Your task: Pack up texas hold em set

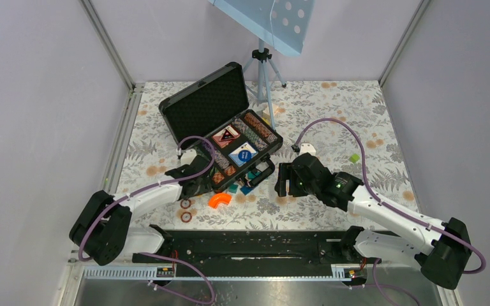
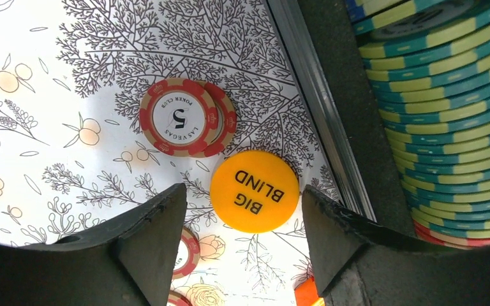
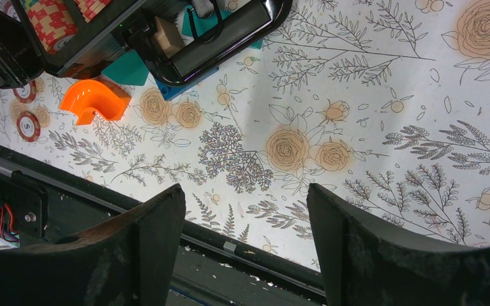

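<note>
Two arms: your left gripper (image 1: pixel 194 173) sits at the near-left corner of the briefcase (image 1: pixel 204 105); your right gripper (image 1: pixel 282 180) is just right of the handle (image 3: pixel 223 41).
Left wrist only: you see a smooth yellow BIG BLIND chip (image 2: pixel 254 191) flat on the cloth between the spread fingers (image 2: pixel 147 242), with a gap on its left. Nothing is gripped.
Beside it: two overlapping red-and-cream "5" chips (image 2: pixel 182 116).
Right wrist only: your jaws stand apart over the bare floral tablecloth (image 3: pixel 357 95), holding nothing.
Top view only: the whole case lies open mid-table, with its ridged foam lid raised.
Case contents: rows of chips, a red deck (image 1: pixel 226 136) and a blue deck (image 1: pixel 243 153); the teal-and-yellow chip row (image 2: pixel 446 108) stands on edge.
Loose nearby: a glossy orange curved piece (image 3: pixel 96 101) and a teal block (image 3: pixel 127 69) by the handle.
</note>
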Available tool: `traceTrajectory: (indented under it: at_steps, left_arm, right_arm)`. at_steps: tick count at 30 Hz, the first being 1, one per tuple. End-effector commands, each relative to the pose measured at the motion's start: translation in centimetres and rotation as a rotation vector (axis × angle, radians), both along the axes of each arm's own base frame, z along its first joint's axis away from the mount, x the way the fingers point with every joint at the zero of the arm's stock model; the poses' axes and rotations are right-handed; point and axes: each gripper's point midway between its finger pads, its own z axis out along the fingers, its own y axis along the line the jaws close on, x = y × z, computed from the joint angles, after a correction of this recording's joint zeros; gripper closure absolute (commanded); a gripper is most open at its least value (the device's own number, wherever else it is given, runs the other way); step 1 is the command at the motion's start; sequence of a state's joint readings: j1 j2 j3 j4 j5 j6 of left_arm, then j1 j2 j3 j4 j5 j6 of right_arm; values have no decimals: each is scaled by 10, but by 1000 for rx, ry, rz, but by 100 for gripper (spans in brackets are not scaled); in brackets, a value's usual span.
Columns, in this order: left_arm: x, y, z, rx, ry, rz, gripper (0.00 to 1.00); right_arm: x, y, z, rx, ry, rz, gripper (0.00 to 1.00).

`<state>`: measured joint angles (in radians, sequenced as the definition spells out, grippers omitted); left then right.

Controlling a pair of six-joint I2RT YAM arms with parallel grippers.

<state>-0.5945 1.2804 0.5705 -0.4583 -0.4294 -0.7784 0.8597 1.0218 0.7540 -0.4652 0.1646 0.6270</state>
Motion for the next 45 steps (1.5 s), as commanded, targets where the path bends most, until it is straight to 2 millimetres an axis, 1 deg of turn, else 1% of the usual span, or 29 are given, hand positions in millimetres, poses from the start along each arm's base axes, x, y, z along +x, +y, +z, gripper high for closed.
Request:
traceTrajectory:
  at_steps: [1, 6, 13, 22, 27, 33, 37, 42, 45]
  left_arm:
    - [7, -24, 3, -54, -10, -39, 34]
    - [4, -25, 2, -54, -5, -39, 36]
    - [1, -26, 2, -64, -9, -33, 44]
    - [1, -26, 0, -72, -8, -31, 47]
    - [-1, -23, 1, -63, -18, -30, 52]
    - [-1, -19, 6, -55, -31, -24, 54]
    - [-1, -18, 10, -58, -43, -24, 54]
    - [3, -15, 14, -46, -62, -11, 38]
    - [7, -16, 17, -42, -75, -10, 36]
  right_arm:
    - [1, 3, 7, 31, -16, -7, 23]
    - [0, 2, 8, 34, -20, -5, 23]
    - [0, 2, 9, 39, -20, -7, 23]
    - [-2, 2, 10, 47, -19, -5, 23]
    - [-2, 2, 10, 50, -18, -4, 23]
    - [-2, 2, 9, 51, -17, -6, 23]
    - [-2, 3, 9, 50, -15, -7, 23]
    - [-2, 2, 8, 48, -12, -8, 23]
    - [-3, 1, 7, 46, -12, -8, 23]
